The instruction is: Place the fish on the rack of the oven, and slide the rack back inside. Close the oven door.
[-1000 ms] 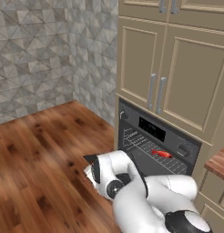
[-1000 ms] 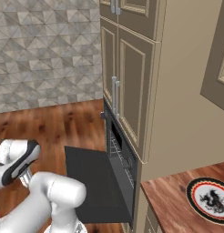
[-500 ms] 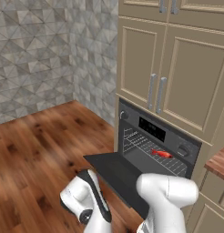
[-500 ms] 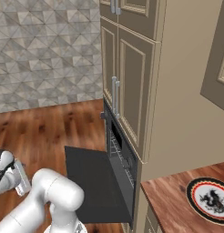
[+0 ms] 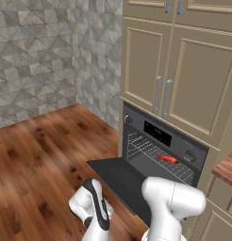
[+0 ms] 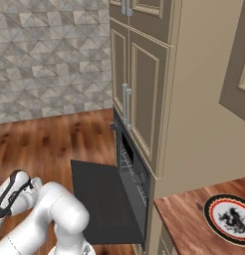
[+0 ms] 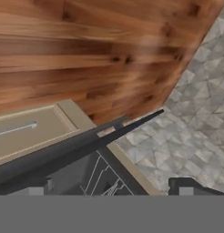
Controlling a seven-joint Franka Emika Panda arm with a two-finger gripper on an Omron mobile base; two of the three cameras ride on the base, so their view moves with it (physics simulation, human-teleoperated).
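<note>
Already the fish (image 5: 167, 159) lies on the rack (image 5: 158, 159) inside the oven (image 5: 160, 153); the gripper (image 7: 111, 193), spread wide and empty, hangs below the oven door (image 5: 121, 181), and could slip past its edge while lifting.

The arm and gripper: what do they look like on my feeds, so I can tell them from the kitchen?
The arm is glossy white with rounded, bulbous link shells and dark bands at the joints. The white hand carries a curved black stripe. The gripper shows two small dark, blocky finger tips in the hand view. No cables or lettering show.
</note>
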